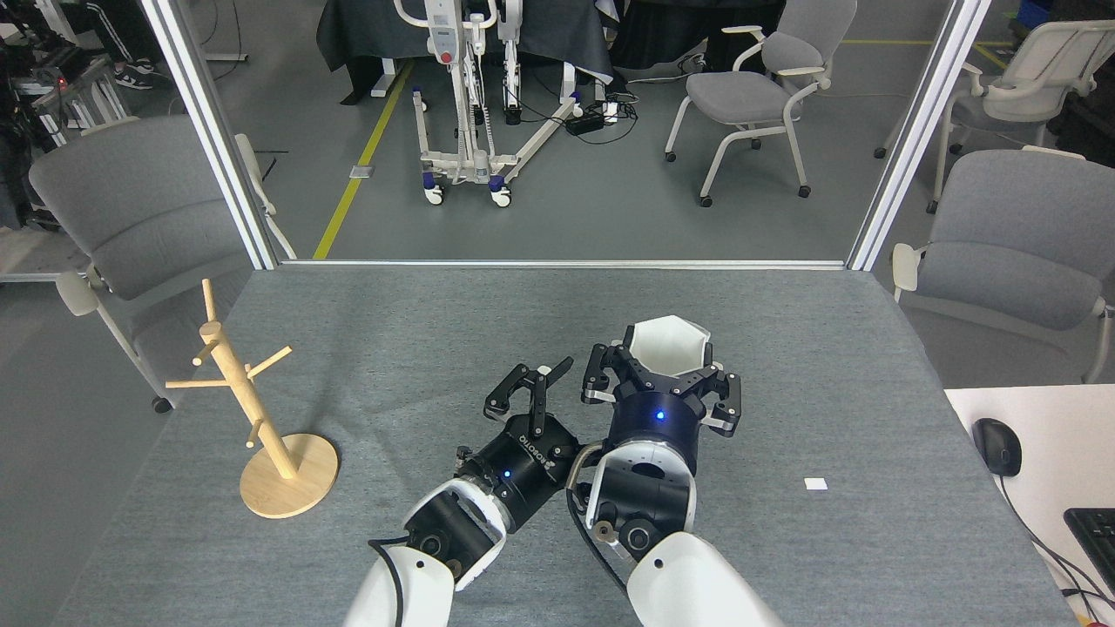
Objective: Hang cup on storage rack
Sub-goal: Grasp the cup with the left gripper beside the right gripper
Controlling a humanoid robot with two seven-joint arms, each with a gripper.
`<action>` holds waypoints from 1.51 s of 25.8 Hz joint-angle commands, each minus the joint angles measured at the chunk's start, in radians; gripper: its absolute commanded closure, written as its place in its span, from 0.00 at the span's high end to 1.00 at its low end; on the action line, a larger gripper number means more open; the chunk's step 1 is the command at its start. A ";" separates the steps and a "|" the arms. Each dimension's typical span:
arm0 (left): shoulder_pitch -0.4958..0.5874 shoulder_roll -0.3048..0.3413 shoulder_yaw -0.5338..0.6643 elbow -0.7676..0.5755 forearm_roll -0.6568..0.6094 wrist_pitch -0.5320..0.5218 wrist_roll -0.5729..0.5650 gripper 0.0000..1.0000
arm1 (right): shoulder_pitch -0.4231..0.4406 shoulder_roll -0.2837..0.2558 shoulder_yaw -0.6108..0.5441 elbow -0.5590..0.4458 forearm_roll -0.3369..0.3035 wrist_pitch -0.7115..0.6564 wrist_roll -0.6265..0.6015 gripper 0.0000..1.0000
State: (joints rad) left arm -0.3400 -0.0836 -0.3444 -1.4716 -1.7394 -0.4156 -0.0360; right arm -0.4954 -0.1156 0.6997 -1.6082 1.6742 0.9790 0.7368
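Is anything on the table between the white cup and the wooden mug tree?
Only the open left hand, just left of the white hexagonal cup gripped by the right hand. Beyond it, bare grey table up to the wooden mug tree.

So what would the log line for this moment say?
right gripper: shut on cup, mid-table | left gripper: open, beside it | storage rack: left edge, pegs bare | step: cup not hung
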 commanded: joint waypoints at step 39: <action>-0.171 -0.054 -0.010 0.286 0.130 -0.178 -0.171 0.00 | 0.014 0.113 0.064 0.062 0.002 -0.011 0.023 0.70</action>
State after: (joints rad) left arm -0.5144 -0.1390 -0.3584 -1.1871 -1.6156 -0.5293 -0.1880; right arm -0.4811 -0.0037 0.7163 -1.5520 1.6767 1.0073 0.7655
